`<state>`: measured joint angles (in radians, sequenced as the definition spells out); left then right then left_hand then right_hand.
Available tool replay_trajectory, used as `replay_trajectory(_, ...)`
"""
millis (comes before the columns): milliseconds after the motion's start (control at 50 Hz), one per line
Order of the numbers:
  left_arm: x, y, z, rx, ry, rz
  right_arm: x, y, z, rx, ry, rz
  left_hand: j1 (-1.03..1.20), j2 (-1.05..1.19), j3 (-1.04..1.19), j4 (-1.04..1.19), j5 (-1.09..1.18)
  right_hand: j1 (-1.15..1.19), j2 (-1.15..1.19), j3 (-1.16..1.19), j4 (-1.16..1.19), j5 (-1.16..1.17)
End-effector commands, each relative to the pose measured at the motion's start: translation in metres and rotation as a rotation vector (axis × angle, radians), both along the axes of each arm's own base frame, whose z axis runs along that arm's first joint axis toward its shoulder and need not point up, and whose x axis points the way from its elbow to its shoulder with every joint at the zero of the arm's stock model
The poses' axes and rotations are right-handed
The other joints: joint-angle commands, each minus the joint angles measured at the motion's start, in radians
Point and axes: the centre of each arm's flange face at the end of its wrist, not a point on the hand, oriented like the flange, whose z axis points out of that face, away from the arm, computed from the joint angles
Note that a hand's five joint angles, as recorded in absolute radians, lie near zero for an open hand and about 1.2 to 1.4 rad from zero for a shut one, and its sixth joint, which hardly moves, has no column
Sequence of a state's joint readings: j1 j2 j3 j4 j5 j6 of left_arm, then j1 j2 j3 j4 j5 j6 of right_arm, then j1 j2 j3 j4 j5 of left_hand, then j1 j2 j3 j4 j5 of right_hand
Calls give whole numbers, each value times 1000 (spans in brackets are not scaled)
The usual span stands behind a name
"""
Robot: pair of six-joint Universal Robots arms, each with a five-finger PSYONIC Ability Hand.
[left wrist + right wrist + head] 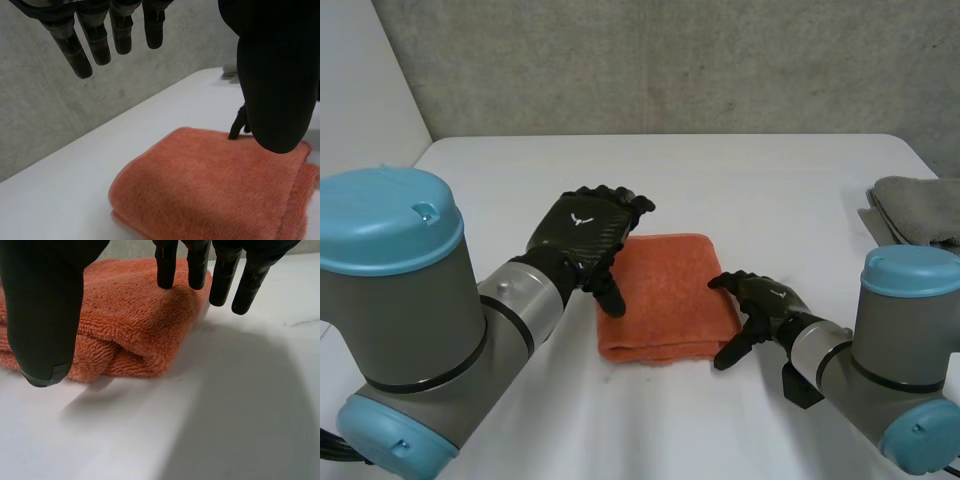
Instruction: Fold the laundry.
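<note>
An orange towel (665, 295) lies folded into a thick rectangle in the middle of the white table (720, 180). My left hand (582, 236) hovers over the towel's left edge, open, fingers straight and thumb pointing down. In the left wrist view the orange towel (210, 185) lies below the fingers (82, 47), clear of them. My right hand (760, 305) is at the towel's right edge, open, fingers relaxed. In the right wrist view its fingertips (167, 270) reach the folded edge of the towel (130, 325) and hold nothing.
A grey folded cloth (915, 210) lies at the table's right edge. A grey wall (670, 60) rises behind the table's far edge. Bare tabletop (225, 415) runs in front of the towel.
</note>
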<state>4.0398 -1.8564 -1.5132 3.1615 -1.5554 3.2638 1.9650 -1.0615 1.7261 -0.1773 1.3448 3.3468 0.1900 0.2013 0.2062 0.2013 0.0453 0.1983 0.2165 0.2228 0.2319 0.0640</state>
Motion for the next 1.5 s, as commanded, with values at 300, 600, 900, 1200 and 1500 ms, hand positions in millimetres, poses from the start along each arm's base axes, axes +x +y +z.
replay_trajectory(300,-4,11,12,-8,38,-112,15,-3,-6,-44,-17,-2,-9,-20,-25,-20,-39,101,83,77,67,61)
replay_trajectory(600,-3,10,11,-7,39,-107,27,5,-11,-74,4,13,-9,-20,-25,-20,-39,142,124,117,108,102)
replay_trajectory(900,-2,9,10,-3,35,-99,25,5,28,-276,99,40,-9,-20,-25,-20,-39,171,153,147,138,131)
replay_trajectory(1200,0,8,8,1,32,-94,70,56,24,-474,308,351,-9,-20,-25,-20,-39,139,121,115,105,99)
replay_trajectory(1500,1,5,8,0,33,-87,79,46,-4,-482,387,364,-9,-20,-25,-20,-39,168,150,144,135,128)
